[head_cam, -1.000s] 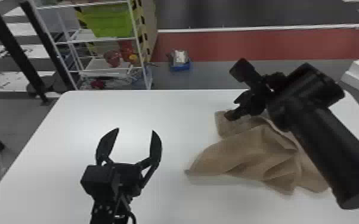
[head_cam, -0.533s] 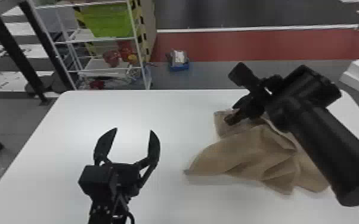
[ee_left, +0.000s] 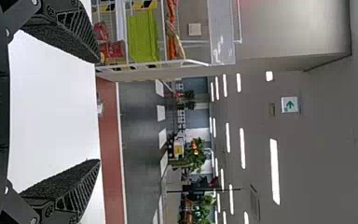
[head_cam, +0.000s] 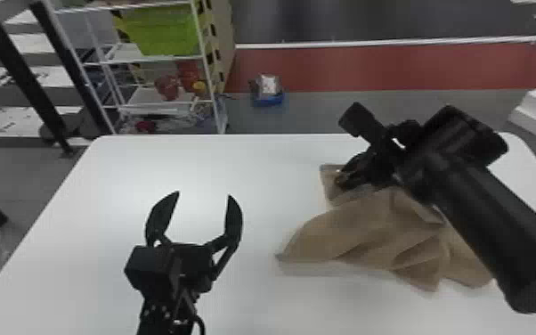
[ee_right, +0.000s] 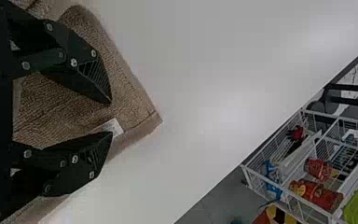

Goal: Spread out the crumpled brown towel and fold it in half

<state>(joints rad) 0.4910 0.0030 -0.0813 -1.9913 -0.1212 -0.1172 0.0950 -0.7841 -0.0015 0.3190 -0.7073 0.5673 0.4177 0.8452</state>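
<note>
Your head view shows one towel (head_cam: 365, 236) at 4 o'clock, your right wrist view its one tag (ee_right: 113, 126). Left gripper (head_cam: 204, 194) has two jaws wide apart; right gripper (head_cam: 342, 179), two a bit apart.

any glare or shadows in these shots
head view: soft bright glow on the white table around the left hand, faint shadow along the near edge of the towel; left wrist view: ceiling lights glare as white strips; right wrist view: pale sheen on the table

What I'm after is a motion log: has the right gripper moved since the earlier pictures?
Yes, the right gripper sits slightly lower in view against the table's far edge.
</note>
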